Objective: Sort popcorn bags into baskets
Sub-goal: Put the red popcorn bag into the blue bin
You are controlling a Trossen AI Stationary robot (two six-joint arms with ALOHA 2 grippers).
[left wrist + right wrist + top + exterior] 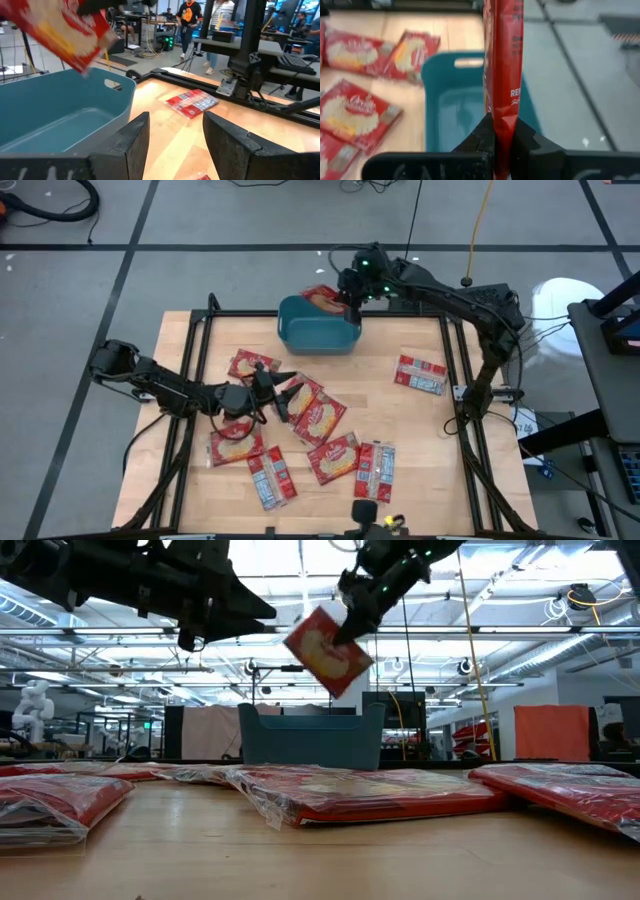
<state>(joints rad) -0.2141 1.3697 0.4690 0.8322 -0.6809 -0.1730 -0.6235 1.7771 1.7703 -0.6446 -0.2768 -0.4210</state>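
Wooden tabletop [420, 450] scattered with red popcorn bags [318, 416]; the right claw [350, 298] pinches one bag [328, 652] by its edge above the teal basket [318, 330], apparently to drop it in, while the left claw [268, 392], part-open and empty, hovers over the pile

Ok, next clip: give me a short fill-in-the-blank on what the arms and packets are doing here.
1. The right pincer holds a flat red popcorn packet above the ____ plastic tub.
2. Inside, that tub is ____.
3. The left pincer hovers over the packets on the ____ table.

Missing: teal-blue; empty; wooden
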